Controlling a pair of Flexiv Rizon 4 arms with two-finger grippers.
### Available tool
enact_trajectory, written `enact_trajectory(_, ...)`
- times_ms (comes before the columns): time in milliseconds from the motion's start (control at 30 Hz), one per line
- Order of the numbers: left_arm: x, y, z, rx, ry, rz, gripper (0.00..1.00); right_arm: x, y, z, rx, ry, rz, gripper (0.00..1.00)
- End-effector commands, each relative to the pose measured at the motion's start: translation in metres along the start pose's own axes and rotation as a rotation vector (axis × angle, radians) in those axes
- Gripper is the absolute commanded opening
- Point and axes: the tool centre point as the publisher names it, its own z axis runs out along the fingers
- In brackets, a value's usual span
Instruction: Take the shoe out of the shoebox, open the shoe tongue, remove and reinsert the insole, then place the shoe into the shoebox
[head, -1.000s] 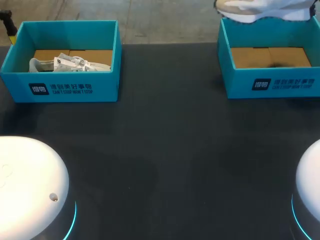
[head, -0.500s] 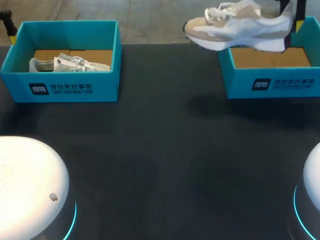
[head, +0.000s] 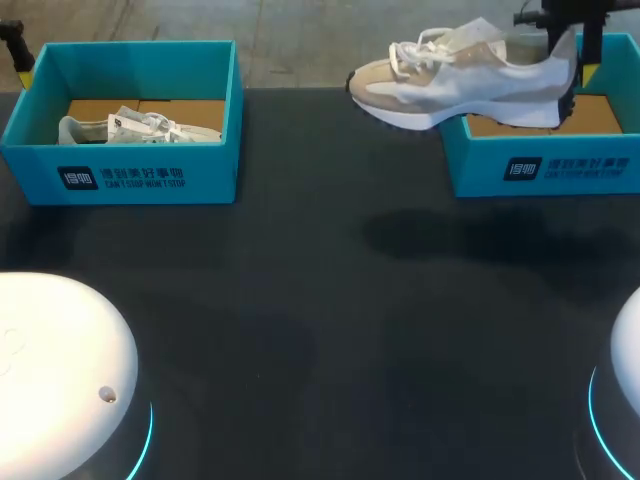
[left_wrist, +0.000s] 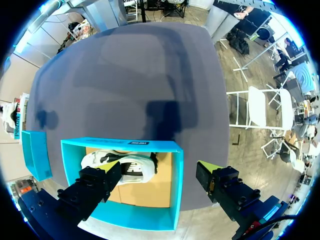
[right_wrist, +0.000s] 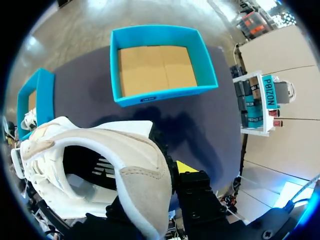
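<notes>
Evidently the lifting-out step is nearly done: above the table (head: 330, 300) the shoe (head: 460, 85) hangs just left of the right shoebox (head: 540, 168), heel pinched in the right gripper (head: 572, 60). Next, set it down for the tongue. Far left, the left gripper (left_wrist: 157, 177) gapes wide over the left shoebox (left_wrist: 117, 144).

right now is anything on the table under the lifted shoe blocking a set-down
Nothing visible does. The shoe, held by the right end effector, juts past the right shoebox's left wall; only dark table lies beneath its toe.
</notes>
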Motion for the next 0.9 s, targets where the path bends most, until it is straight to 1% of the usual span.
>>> enact_trajectory(33, 0.001, 0.0, -0.001, 0.0, 0.002, 0.001, 1.0, -0.003, -0.004, 0.001, -0.081, 0.008, 0.001, 0.0)
enact_trajectory(200, 0.001, 0.0, -0.001, 0.0, 0.002, 0.001, 1.0, -0.003, -0.004, 0.001, -0.081, 0.008, 0.001, 0.0)
enact_trajectory(300, 0.001, 0.0, -0.001, 0.0, 0.002, 0.001, 1.0, 0.022, -0.015, 0.004, -0.079, -0.046, -0.024, 0.0)
enact_trajectory(400, 0.001, 0.0, -0.001, 0.0, 0.002, 0.001, 1.0, 0.041, -0.034, 0.01, -0.088, -0.033, -0.046, 0.0)
enact_trajectory(567, 0.001, 0.0, -0.001, 0.0, 0.002, 0.001, 1.0, 0.069, -0.074, 0.02, -0.11, -0.011, -0.056, 0.0)
enact_trajectory(767, 0.001, 0.0, -0.001, 0.0, 0.002, 0.001, 1.0, 0.103, -0.12, 0.036, -0.126, -0.009, -0.023, 0.0)
enact_trajectory(900, 0.001, 0.0, -0.001, 0.0, 0.002, 0.001, 1.0, 0.122, -0.141, 0.053, -0.112, -0.009, -0.03, 0.0)
